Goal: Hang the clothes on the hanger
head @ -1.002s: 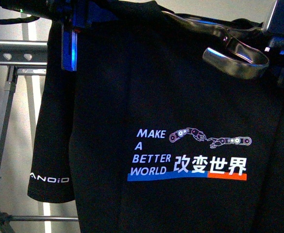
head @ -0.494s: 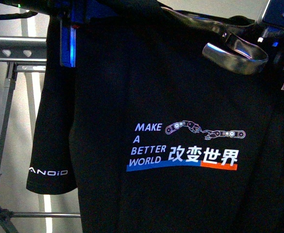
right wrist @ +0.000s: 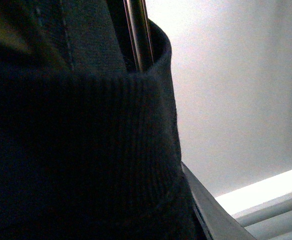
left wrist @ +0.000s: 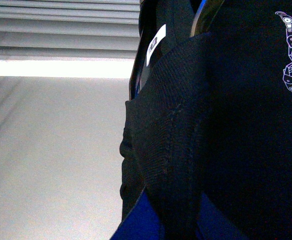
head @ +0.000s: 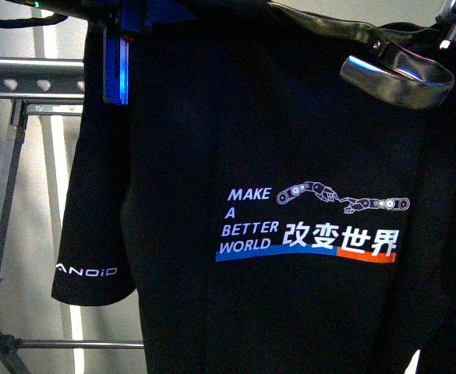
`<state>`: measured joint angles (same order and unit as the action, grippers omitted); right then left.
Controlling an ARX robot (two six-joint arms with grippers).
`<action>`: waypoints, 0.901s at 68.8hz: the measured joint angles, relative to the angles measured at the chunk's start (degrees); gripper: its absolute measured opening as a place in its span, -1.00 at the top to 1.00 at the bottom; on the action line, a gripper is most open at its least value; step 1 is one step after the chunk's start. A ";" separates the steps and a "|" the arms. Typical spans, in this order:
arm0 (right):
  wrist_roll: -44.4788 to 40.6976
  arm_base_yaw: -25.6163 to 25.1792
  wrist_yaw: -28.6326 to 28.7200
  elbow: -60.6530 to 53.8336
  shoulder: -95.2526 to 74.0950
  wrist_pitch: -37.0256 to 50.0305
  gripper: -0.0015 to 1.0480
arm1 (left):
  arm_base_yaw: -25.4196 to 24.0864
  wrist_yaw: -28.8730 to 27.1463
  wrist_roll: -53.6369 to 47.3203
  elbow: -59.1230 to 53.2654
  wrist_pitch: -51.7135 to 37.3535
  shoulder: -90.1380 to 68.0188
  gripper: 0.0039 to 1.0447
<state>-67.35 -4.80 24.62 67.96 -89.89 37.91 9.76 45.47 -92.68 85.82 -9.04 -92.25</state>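
The shirt point(head: 290, 140) is hanging nearest, filling the front view and showing "MAKE A BETTER WORLD", 改变世界 and what looks like "ANOiD" on the sleeve. The left claw point(head: 117, 70) and right claw point(head: 395, 76) are each pinching its top, closed tight on ribbed cloth. Behind, the hanger point(head: 25, 78) is showing only its bar's left end. With the shirt hiding the rest, I judge the cloth risks bunching against the bar's front or slipping from a thin pinch.

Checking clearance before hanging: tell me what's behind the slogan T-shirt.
Behind the T-shirt, the rack's heart-holed bar and a slanted leg show at the left; the shirt covers whatever lies further right.
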 joint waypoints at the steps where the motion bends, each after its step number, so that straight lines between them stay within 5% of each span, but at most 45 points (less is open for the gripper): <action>1: 0.26 -0.13 0.22 -0.02 0.09 0.00 0.85 | 0.02 0.07 -0.02 0.00 -0.02 0.00 0.88; 25: 5.79 -5.33 2.69 -1.57 2.56 -2.01 0.85 | 0.11 0.61 -0.02 0.00 -0.24 0.17 -0.16; 40: 10.80 -7.26 5.16 -3.82 6.58 -13.99 0.85 | 0.11 0.63 -0.02 0.00 -0.26 0.20 -0.88; 62: 15.58 -9.53 8.07 -8.96 9.46 -33.66 0.86 | 0.07 0.59 -0.02 0.00 -0.26 0.20 -0.88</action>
<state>-51.77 -14.33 32.69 59.00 -80.42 4.25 9.82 46.06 -92.71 85.82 -9.30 -92.05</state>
